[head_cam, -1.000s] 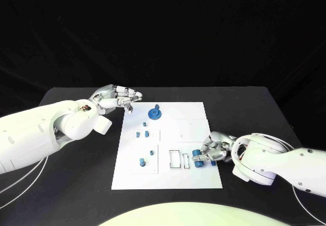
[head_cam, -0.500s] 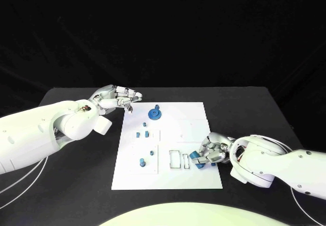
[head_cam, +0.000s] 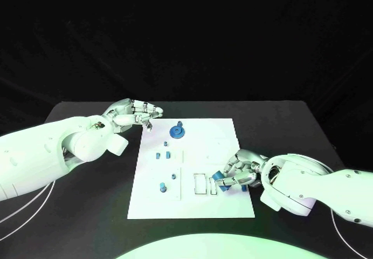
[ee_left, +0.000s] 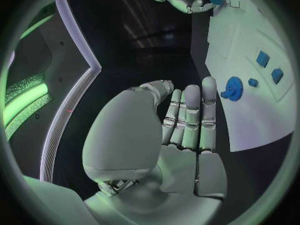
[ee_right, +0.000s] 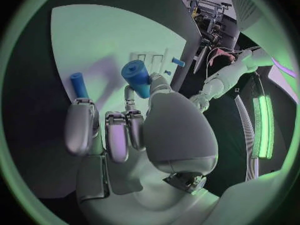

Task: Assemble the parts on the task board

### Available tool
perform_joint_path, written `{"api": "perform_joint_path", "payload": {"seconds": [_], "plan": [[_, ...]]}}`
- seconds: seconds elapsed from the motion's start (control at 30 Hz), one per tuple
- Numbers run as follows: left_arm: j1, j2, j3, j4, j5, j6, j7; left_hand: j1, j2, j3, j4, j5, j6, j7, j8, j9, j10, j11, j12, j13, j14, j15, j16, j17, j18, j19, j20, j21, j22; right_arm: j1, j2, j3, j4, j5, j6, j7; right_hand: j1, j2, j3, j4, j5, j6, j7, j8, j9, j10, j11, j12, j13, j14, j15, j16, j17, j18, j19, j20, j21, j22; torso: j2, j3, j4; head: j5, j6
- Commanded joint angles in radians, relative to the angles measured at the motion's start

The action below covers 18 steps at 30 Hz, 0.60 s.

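Note:
The white task board lies in the middle of the black table. My right hand rests over its near right part and pinches a blue cylinder between thumb and finger, close to two narrow slots. A second blue cylinder lies on the board by the fingertips. A round blue part stands at the board's far end, and several small blue pieces stand along its left side. My left hand hovers beyond the far left corner, its fingers curled in on nothing.
Black table surrounds the board on all sides. My left forearm lies over the table's left part. The right forearm lies over the table's right part. White cables trail off the table's left edge.
My right hand has shifted slightly left toward the slots with the blue cylinder in its pinch. The left hand has not moved.

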Motion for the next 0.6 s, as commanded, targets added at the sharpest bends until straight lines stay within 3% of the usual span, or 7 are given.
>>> {"api": "perform_joint_path", "payload": {"seconds": [0.03,0.27,0.4,0.6], "plan": [[0.001,0.002,0.001,0.001,0.002,0.015,0.001,-0.007,0.002,0.002,-0.004,-0.006,-0.002,-0.001,0.004,0.002,-0.009,0.0,0.004,0.0,-0.003,0.007,0.005,-0.002,0.008,0.0,0.006,-0.005,-0.001,0.003,0.004,0.0,0.007,0.044,-0.011,0.01,0.021,0.017,0.005,-0.001,0.004,0.018,-0.012,0.01,0.014,0.02,-0.009,0.005,0.127,0.085,-0.009,0.004,0.168,-0.01,0.02,-0.006,0.004,0.186,0.001,-0.0009,0.0,0.003,-0.001],[0.001,0.003,0.0,0.0,0.0,0.015,0.0,-0.007,0.002,0.002,-0.004,-0.006,-0.002,-0.001,0.004,0.002,-0.009,0.0,0.004,0.0,-0.003,0.007,0.005,-0.002,0.008,0.0,0.006,-0.005,-0.001,0.006,0.033,0.0,0.002,0.053,0.013,0.005,0.007,0.017,0.006,0.002,0.005,0.02,-0.011,0.01,0.014,0.02,-0.009,0.005,0.127,0.086,-0.009,0.005,0.169,-0.01,0.02,-0.007,0.005,0.186,0.0,-0.0005,-0.0017,0.007,-0.004],[0.001,0.004,0.0,0.0,-0.001,0.016,-0.001,-0.007,0.002,0.002,-0.004,-0.006,-0.002,-0.001,0.004,0.002,-0.009,0.0,0.004,0.0,-0.003,0.007,0.005,-0.002,0.008,0.0,0.006,-0.005,-0.001,0.002,0.064,0.0,-0.016,0.054,0.024,-0.005,-0.016,0.02,0.007,0.002,0.001,0.026,-0.012,0.011,0.016,0.028,-0.009,0.012,0.138,0.086,-0.01,0.005,0.17,-0.011,0.021,-0.008,0.007,0.187,0.0,-0.0007,0.0009,0.006,-0.003],[0.001,0.004,0.0,0.0,-0.001,0.017,-0.001,-0.008,0.003,0.003,-0.006,-0.006,-0.001,-0.001,0.006,0.003,-0.01,0.0,0.004,0.0,-0.003,0.007,0.005,-0.002,0.008,0.001,0.006,-0.005,-0.001,-0.012,0.102,0.0,-0.043,0.039,0.01,-0.015,-0.061,0.025,0.007,0.002,-0.012,0.032,-0.013,0.013,0.02,0.033,-0.011,0.016,0.147,0.086,-0.011,0.006,0.172,-0.011,0.021,-0.009,0.009,0.187,0.001,-0.0006,0.0002,0.008,-0.003]]}}
